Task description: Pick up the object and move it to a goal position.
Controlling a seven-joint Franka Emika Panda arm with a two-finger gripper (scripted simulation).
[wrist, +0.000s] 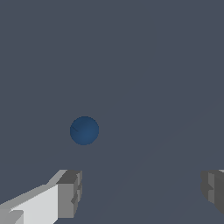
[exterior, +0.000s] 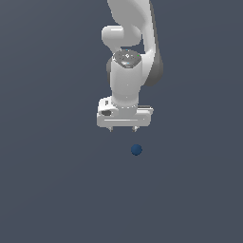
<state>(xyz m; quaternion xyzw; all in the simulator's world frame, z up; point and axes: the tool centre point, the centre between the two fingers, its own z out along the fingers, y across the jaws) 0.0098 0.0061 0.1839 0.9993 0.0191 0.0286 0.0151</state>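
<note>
Smooth, matte dark blue ball (exterior: pixel 136 150) below the white end effector (exterior: pixel 123 128).
The end effector's grey, blocky fingers (wrist: pixel 70 192) stand wide apart, released, touching nothing; ball lies apart from them.

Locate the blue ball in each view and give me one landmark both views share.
Exterior view: the blue ball lies on the grey floor just below the gripper, toward the exterior view's right.
Wrist view: the blue ball sits ahead of the open fingers, outside the gap between them.
Shared landmark: the gripper's fingers.
</note>
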